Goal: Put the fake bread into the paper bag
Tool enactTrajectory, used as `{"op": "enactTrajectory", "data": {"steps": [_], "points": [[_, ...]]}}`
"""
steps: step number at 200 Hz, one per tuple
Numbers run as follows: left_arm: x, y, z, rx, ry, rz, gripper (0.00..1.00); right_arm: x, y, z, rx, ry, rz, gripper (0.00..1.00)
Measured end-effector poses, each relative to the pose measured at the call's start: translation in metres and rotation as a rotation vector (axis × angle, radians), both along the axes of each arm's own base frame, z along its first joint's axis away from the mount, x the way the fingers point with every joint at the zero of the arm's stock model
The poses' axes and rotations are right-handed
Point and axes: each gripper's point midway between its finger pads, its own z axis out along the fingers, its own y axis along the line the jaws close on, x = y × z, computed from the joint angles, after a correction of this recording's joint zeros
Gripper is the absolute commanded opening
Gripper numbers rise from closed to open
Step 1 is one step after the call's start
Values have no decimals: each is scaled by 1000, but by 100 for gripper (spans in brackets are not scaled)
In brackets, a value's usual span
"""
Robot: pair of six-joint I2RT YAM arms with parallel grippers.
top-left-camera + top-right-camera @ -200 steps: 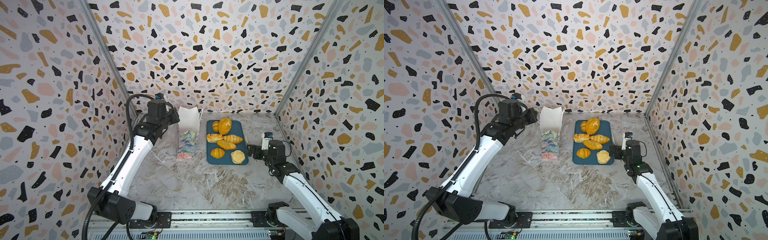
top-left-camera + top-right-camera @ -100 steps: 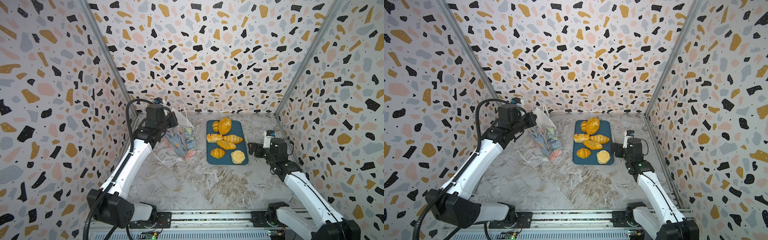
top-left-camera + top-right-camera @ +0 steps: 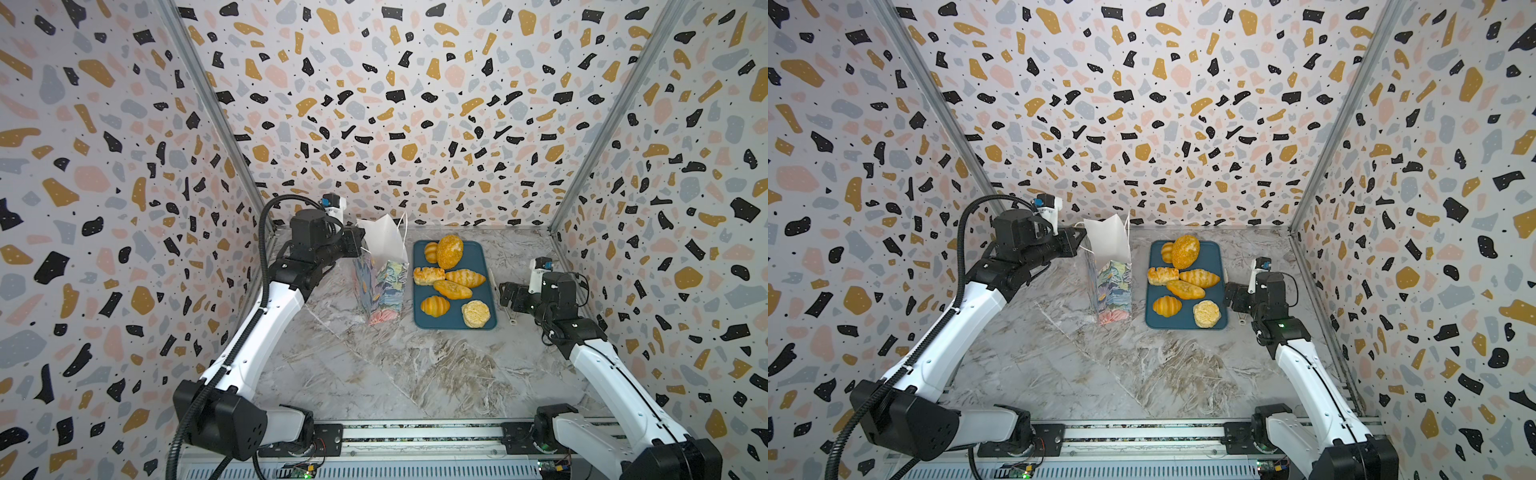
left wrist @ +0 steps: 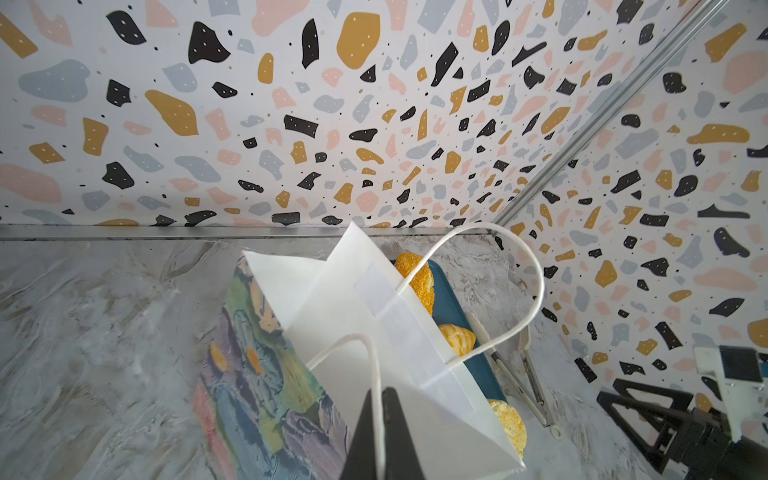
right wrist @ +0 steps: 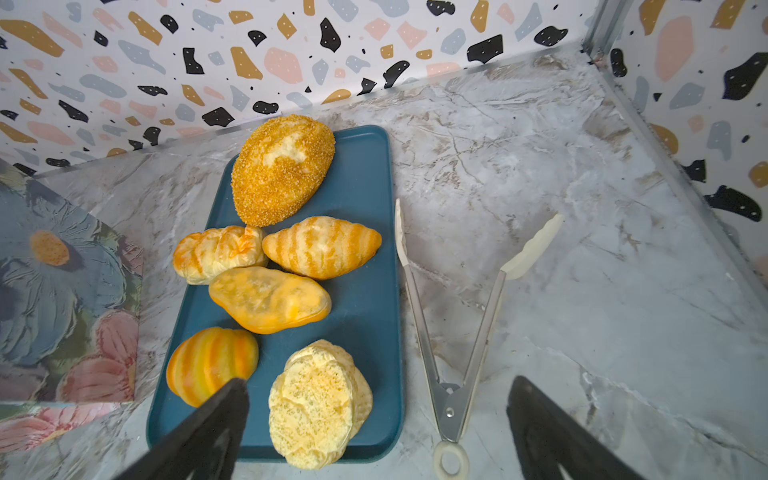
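The left gripper [image 3: 358,246] is pinching together on the cord handle [image 4: 376,374] of the paper bag [image 3: 384,286], and that is where things are changing. Half a second ago the bag was leaning over towards that arm. Now it is standing close to upright again, its foot seemingly resting on the surface [image 3: 415,374] and its white mouth gaping open. To me this means the bag is being steadied and held open for loading, though nothing is going in yet. What I am seeing of its inside from the left wrist view is looking bare.

Just right of the bag, all the fake bread [image 3: 451,289] is still lying on the dark-blue tray [image 3: 453,322]. Beyond the tray's right edge a pair of tongs [image 5: 451,401] is lying spread on the surface. The right gripper [image 3: 505,291] is hovering there over the tongs with its jaws spread wide, holding nothing. The pale bun [image 5: 316,403] is sitting nearest it, close but not touching.
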Motion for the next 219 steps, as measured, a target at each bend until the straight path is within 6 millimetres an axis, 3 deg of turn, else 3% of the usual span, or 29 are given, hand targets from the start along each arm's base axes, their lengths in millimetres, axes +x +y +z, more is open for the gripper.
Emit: {"op": "enactTrajectory", "data": {"steps": [45,94,158,219], "points": [[0,5,-25,50,29,1,0,13,-16,1,-42,69,-101,99],[-4,26,-31,75,11,46,0,10,-25,-27,-75,193,-144,99],[-12,40,-37,85,8,85,0,10,-23,-30,-64,205,-100,99],[-14,40,-33,77,-24,90,0,22,-27,-83,-106,375,-69,99]]}}
